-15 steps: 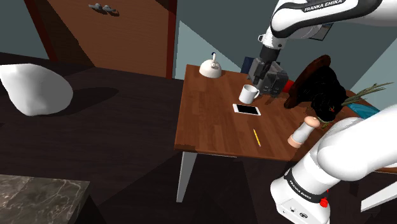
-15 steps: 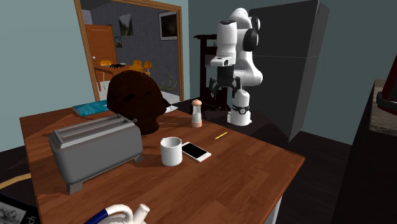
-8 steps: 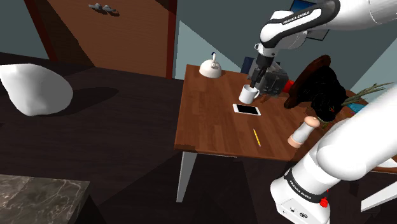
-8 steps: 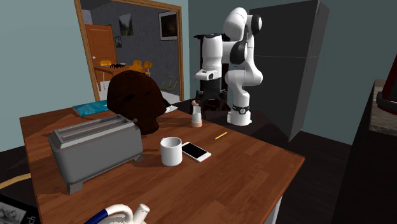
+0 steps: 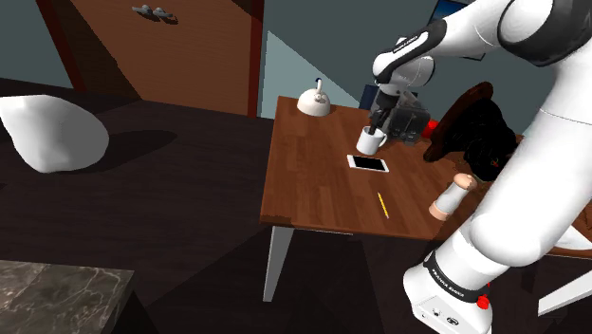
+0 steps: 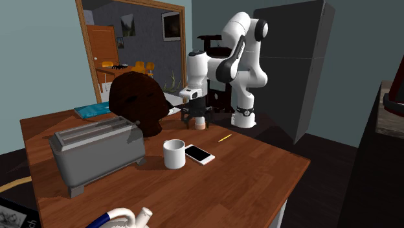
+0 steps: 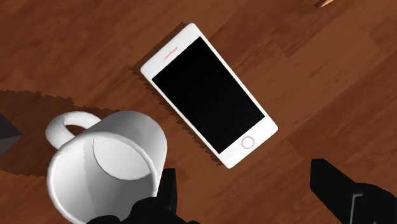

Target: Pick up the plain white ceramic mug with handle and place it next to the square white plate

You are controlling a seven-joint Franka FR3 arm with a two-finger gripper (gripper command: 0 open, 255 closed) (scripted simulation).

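From where I stand, the mug (image 7: 105, 168) loses part of its rim past the wrist view's edge and behind one black finger (image 7: 168, 197). Beyond the mug a yellow tip (image 7: 324, 3), perhaps a pencil, is cut off. Just behind the mug, the arm hides part of the toaster (image 5: 415, 125).

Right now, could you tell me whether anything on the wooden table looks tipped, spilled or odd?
Nothing stands out. The handled white mug stands upright and empty, the white black-screened smartphone lies flat beside it, and the open black gripper hangs above them.

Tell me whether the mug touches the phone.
Apart. The wrist view shows a strip of bare wooden tabletop between the mug and the phone.
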